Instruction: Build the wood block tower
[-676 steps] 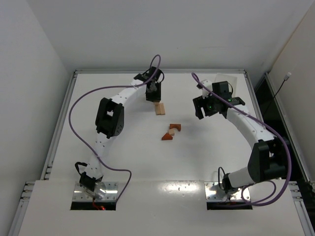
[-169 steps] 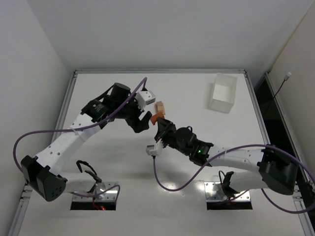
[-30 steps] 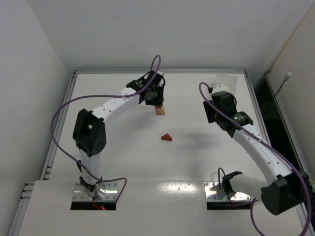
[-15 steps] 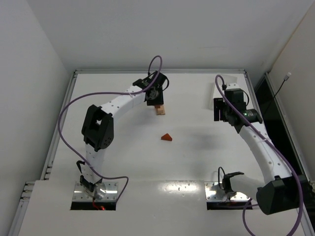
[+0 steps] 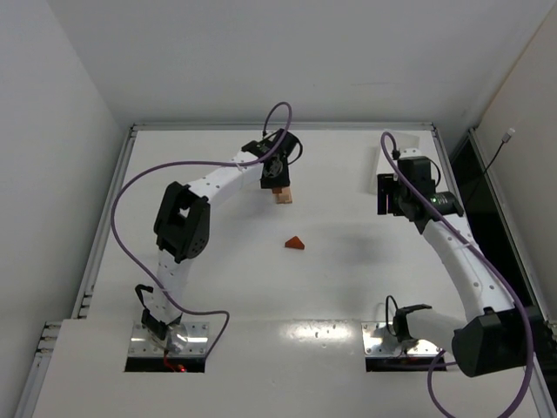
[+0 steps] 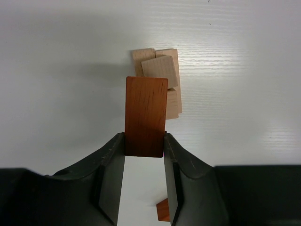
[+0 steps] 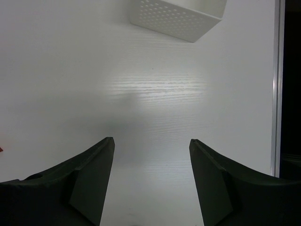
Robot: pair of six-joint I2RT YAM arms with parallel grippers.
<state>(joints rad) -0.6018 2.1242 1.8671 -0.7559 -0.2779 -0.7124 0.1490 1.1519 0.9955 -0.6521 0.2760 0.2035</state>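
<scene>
I've got the left gripper (image 6: 145, 141) pinching a reddish-brown block (image 6: 146, 115) by its long sides, probably light, stiff and slick, at the edge of the wood block tower (image 6: 160, 75) in the upper centre of the frame; the right gripper (image 7: 151, 140) is spread and holds nothing.

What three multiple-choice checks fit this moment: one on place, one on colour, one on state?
1. Where is the reddish-brown wedge? A on the tan stack; B in the white tray; C alone on the table.
2. What colour is the block in the left gripper? A reddish-brown; B light tan; C white.
3. How is the right gripper? A shut on a block; B open, empty; C shut on the wedge.
Key: 1 C, bare table surrounds it; 2 A, clamped in its jaws; 3 B, its jaws stand apart, empty.
</scene>
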